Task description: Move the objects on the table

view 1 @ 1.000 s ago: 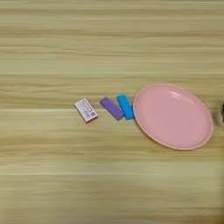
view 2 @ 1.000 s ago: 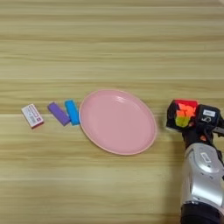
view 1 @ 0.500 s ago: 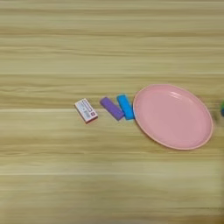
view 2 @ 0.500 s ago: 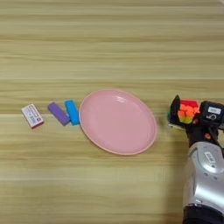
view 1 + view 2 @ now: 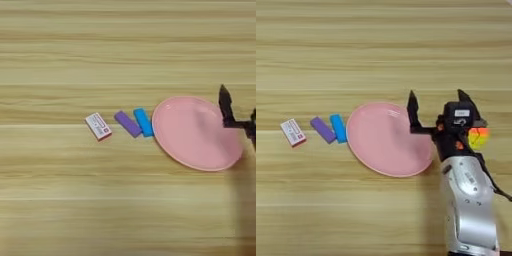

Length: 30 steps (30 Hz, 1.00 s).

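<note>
On my desk [image 5: 60, 210] I counted five things: one pink plate [image 5: 387, 139], one purple bar [image 5: 128, 124], one blue bar [image 5: 143, 122], one white-and-red box [image 5: 98, 126] and one puzzle cube [image 5: 478, 137]. The box, purple bar and blue bar lay in a row left of the plate, the two bars touching. My tool [image 5: 437, 106] hung over the plate's right edge, fingers spread wide, gripping nothing. The cube sat just right of it, partly hidden behind the wrist housing.

I can read nothing: the print on the box [image 5: 98, 126] and the label on my gripper [image 5: 437, 105] is too small.
</note>
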{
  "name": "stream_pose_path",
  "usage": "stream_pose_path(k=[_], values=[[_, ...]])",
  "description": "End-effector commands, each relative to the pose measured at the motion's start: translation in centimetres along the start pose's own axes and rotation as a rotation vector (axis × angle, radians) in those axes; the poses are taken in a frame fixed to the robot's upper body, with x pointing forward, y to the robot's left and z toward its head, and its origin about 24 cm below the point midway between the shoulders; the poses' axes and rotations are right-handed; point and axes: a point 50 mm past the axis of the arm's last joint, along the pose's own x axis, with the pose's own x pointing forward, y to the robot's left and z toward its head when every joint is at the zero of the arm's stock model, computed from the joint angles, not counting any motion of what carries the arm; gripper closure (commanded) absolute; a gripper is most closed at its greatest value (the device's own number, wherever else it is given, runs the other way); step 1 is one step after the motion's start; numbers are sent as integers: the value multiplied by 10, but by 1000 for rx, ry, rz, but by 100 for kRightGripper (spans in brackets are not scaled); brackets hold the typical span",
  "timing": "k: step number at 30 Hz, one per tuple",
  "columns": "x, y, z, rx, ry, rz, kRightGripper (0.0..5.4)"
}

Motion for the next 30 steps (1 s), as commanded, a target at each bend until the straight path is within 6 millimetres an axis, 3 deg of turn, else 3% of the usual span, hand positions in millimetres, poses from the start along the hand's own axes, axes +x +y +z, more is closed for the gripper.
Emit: stream_pose_path(k=[1, 10, 15, 30], values=[[8, 30, 11, 65, -47, 112, 3], [4, 64, -13, 199, 120, 221, 3], [5, 62, -18, 249, 184, 190, 3], [5, 29, -46, 308, 412, 8, 3]])
